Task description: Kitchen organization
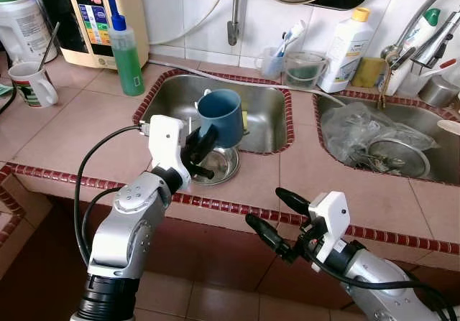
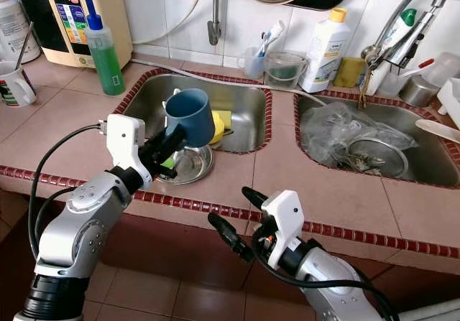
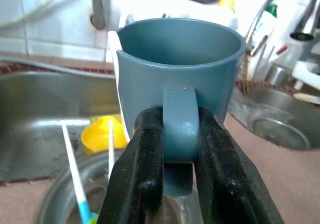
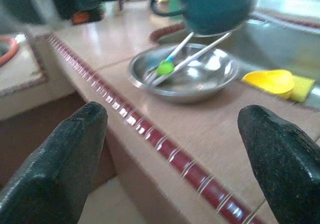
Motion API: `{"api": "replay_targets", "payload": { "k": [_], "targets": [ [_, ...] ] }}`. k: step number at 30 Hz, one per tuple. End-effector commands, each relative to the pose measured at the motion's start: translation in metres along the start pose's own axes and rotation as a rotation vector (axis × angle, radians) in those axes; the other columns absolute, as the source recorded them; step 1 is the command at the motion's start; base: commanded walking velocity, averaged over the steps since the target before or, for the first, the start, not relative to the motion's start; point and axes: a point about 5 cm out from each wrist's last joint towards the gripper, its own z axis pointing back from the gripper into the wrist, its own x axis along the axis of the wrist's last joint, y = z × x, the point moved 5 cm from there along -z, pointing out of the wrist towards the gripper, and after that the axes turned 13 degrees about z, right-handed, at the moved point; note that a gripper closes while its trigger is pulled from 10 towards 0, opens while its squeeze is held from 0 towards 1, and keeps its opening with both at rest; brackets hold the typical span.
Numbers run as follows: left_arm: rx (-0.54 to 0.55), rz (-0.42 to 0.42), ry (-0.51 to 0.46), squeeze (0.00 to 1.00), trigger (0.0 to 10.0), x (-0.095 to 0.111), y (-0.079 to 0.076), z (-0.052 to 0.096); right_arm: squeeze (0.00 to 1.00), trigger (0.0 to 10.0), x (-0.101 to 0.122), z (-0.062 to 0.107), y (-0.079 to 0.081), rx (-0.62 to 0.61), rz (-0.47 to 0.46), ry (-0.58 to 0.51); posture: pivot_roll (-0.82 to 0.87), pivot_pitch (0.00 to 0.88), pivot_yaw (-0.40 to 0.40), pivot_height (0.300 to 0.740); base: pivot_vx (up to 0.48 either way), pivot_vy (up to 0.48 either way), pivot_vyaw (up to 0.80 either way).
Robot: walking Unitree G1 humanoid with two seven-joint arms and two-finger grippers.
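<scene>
Left gripper (image 1: 202, 147) was clamped on the handle of the one blue mug (image 1: 220, 117), held upright above the steel bowl (image 1: 218, 164) at the left sink's (image 1: 167, 100) front edge; right gripper (image 1: 277, 217) hovered above the counter (image 1: 72, 127) edge, fingers spread wide, holding nothing. Judged early: one mug lifted, not yet placed, while the right sink (image 1: 411, 123) held plastic bags and a strainer. Count: two sinks, one bowl with two white sticks, one green bottle (image 1: 126, 57), one white mug (image 1: 31, 83).
</scene>
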Motion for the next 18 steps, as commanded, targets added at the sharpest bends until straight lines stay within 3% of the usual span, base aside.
{"api": "replay_targets", "payload": {
  "k": [1,4,9,14,18],
  "targets": [
    [-0.034,-0.028,-0.059,0.0,10.0,0.017,-0.008,-0.002,0.0,10.0,0.004,0.001,-0.013,-0.06,0.015,-0.013,-0.08,0.012,-0.051,0.74,0.0,0.0,0.0],
    [-0.03,-0.063,-0.058,0.0,10.0,0.016,-0.006,-0.002,0.0,10.0,0.009,-0.001,-0.027,-0.138,0.034,-0.038,-0.08,0.013,-0.052,0.74,0.0,0.0,0.0],
    [-0.023,-0.206,-0.024,0.0,10.0,0.005,-0.001,-0.002,0.0,10.0,0.015,-0.001,-0.06,-0.341,0.07,-0.064,-0.07,0.016,-0.054,0.74,0.0,0.0,0.0],
    [-0.016,-0.218,-0.032,0.0,10.0,0.004,0.001,-0.001,0.0,10.0,0.018,-0.001,-0.067,-0.391,0.076,-0.08,-0.07,0.017,-0.053,0.74,0.0,0.0,0.0],
    [0.002,-0.249,-0.026,0.0,10.0,0.002,0.009,0.0,0.0,10.0,0.021,0.002,-0.082,-0.492,0.099,-0.098,-0.07,0.015,-0.051,0.74,0.0,0.0,0.0]
  ]
}}
